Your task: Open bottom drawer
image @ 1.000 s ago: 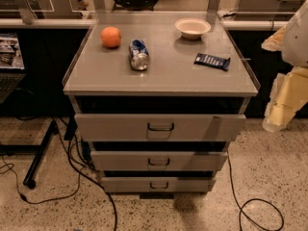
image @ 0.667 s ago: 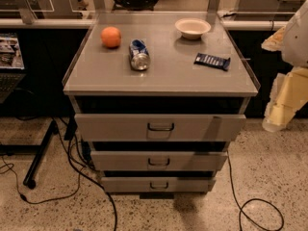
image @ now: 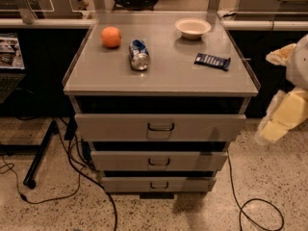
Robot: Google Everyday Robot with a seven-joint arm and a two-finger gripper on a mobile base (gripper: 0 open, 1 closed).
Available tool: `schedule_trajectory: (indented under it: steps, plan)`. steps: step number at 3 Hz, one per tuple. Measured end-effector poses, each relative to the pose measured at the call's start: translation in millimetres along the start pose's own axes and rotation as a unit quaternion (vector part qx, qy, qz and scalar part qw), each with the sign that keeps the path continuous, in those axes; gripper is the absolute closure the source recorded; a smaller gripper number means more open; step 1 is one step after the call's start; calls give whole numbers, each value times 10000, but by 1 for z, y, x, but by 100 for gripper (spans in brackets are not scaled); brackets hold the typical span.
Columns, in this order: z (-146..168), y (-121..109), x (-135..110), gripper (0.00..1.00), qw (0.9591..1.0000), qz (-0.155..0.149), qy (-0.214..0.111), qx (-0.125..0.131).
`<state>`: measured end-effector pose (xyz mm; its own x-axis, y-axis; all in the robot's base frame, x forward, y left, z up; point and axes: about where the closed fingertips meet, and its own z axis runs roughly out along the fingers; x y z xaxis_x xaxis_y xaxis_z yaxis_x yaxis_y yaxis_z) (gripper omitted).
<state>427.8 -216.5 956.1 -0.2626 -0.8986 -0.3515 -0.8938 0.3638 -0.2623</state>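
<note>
Gripper (image: 283,120) R of cabinet (image: 120,127), state unclear; grey top (image: 173,76): orange (image: 111,36), can (image: 139,55), bowl (image: 192,28); speckled floor (image: 48,211) w/ cables (image: 260,211).

no lettering legible — not on the can (image: 139,55) or the dark wrapper (image: 212,61); hand (image: 280,121) at the right edge

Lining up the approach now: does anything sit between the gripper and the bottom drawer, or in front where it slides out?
Nothing visible does. The gripper hangs right of the cabinet, higher than its top. Black cables lie on the floor off both front corners, not straight ahead.
</note>
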Motion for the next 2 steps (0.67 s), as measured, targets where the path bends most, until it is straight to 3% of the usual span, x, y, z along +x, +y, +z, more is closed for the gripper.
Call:
schedule_trajectory:
  steps: [1,2]
  plan:
    - [21,12,10,0,9980,332,-501,215]
    - [50,14,14,0,9956,499,-678,417]
